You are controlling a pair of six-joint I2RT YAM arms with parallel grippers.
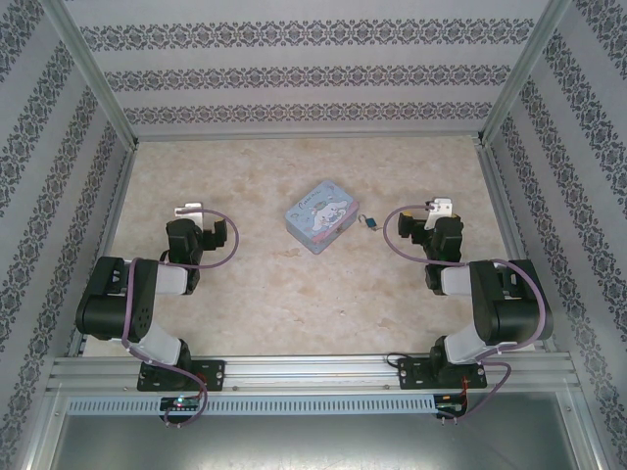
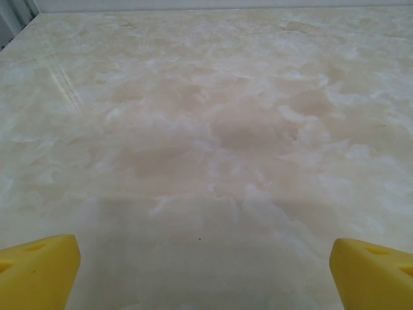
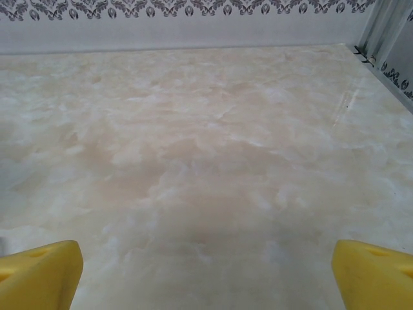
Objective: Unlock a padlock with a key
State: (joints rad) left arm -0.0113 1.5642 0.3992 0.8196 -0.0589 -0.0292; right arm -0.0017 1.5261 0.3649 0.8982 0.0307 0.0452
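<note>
Overhead view: a marbled beige table enclosed by patterned walls, with both arms folded back near their bases. A pale blue cartoon tin lies near the table's middle, turned at an angle. The padlock, a tiny dark bluish body with a brassy spot, lies on the table just beside the tin's right-hand edge, between the tin and the right gripper and nearer the tin. A thin pale sliver at the padlock's upper left may be its shackle or the key; at this size the two cannot be told apart. The left gripper sits well apart from the tin on the opposite side. Wrist views: both claws stand spread wide and hold nothing. The left claw's yellow fingertips and the right claw's yellow fingertips sit at the lower corners of their views, with bare table between them.
</note>
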